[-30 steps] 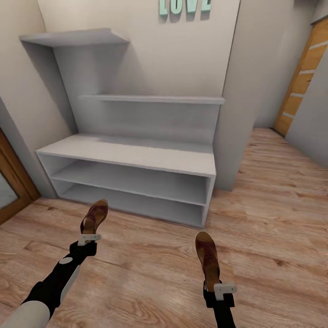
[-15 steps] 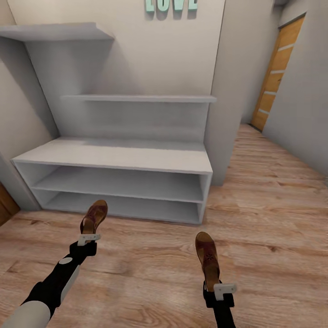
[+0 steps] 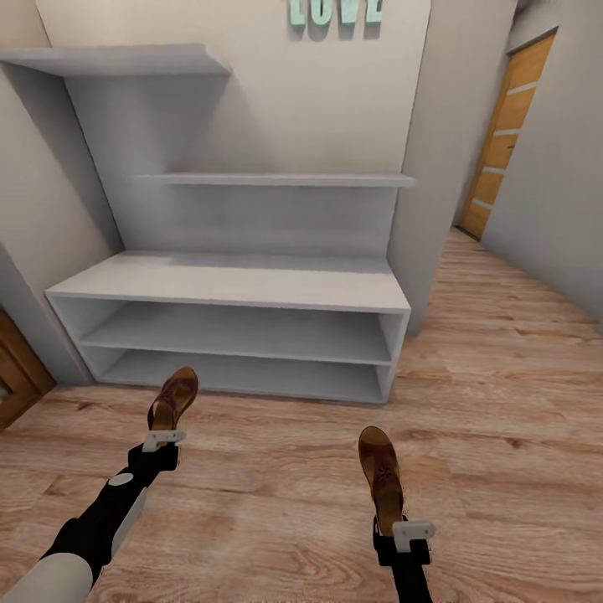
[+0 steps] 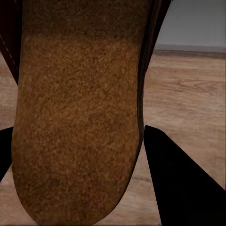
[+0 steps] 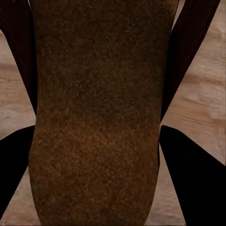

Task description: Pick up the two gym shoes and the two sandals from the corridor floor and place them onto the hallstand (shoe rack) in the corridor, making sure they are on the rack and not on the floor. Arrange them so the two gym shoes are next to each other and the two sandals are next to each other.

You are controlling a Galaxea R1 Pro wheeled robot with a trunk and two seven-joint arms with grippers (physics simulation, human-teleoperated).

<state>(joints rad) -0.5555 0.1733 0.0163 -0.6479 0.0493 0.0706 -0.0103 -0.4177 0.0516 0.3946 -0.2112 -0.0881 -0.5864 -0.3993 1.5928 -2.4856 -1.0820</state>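
head view: we carry one flat dark-brown leather sandal (image 3: 173,398) in the left gripper (image 3: 162,438), another (image 3: 381,473) in the right gripper (image 3: 412,531), short of the light-grey hallstand bench's (image 3: 234,289) front edge.

left wrist view: fingers (image 4: 181,181) clenched on the heel; it could slip.

right wrist view: same grasp, same risk.

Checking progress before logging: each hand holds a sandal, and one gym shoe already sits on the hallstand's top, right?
Not quite. The head view shows the hallstand bare, no gym shoe on it. The left hand and right hand do each hold a sandal.
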